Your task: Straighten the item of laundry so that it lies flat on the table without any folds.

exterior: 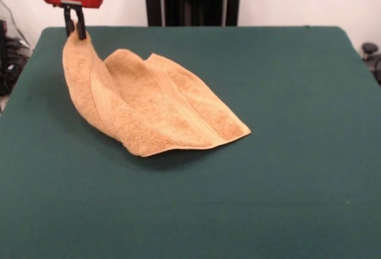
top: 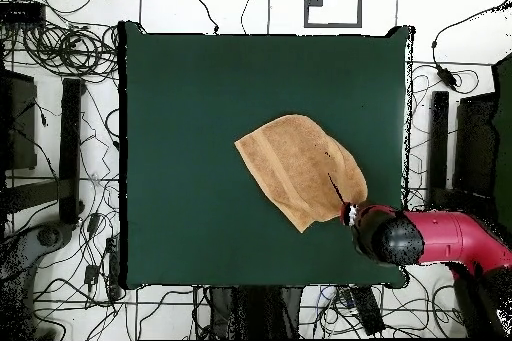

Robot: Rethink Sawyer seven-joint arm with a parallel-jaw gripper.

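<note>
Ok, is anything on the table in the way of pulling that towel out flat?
Nothing visible is. The gripper is already shut on one corner of the towel, lifting it near the table's far edge in the front view. The rest of the towel lies folded, and the green top around it shows no other objects.

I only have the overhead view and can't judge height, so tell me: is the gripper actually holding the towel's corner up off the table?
Observer: Yes. In the front view the gripper is shut on one corner of the towel, and that corner is held above the table.
Operator: Does the rest hang free?
Observer: No. It slopes down from the raised corner, and the opposite corner rests on the table.
Operator: Any folds?
Observer: Yes, a raised ridge runs down through the cloth from near the held corner.
</note>
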